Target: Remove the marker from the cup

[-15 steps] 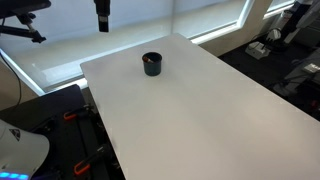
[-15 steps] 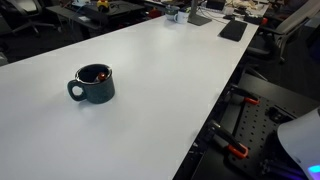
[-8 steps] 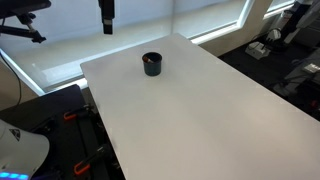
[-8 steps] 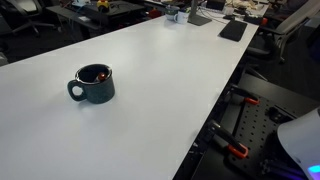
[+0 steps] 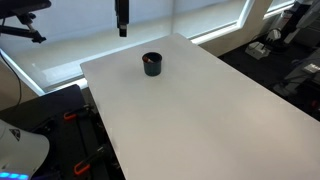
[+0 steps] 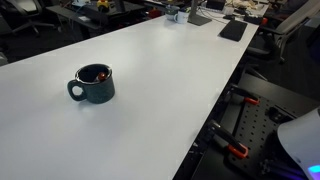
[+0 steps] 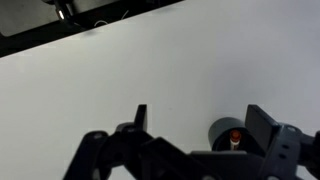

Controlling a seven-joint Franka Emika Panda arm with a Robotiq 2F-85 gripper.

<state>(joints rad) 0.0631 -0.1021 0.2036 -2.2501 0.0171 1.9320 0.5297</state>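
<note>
The cup (image 5: pixel 152 64) is a small dark mug on the white table (image 5: pixel 200 110), near its far end. It also shows in an exterior view (image 6: pixel 95 84) with a handle on its left side. The marker (image 6: pixel 100 73) stands inside it; only its reddish-orange end shows. In the wrist view the cup (image 7: pixel 226 133) and the marker's reddish tip (image 7: pixel 234 135) sit low in the frame, close to one finger. My gripper (image 5: pixel 122 22) hangs high above the table's far edge, to the left of the cup. Its fingers (image 7: pixel 200 120) are spread wide and empty.
A window with blinds runs behind the table (image 5: pixel 60 50). Black equipment and cables lie on the floor beside the table (image 5: pixel 70 130). Desks with clutter stand at the far end (image 6: pixel 200 12). A black flat item lies near the table's far corner (image 6: pixel 233 30).
My gripper has moved sideways along the table's far edge toward the cup, staying high. The cup and marker have not moved.
</note>
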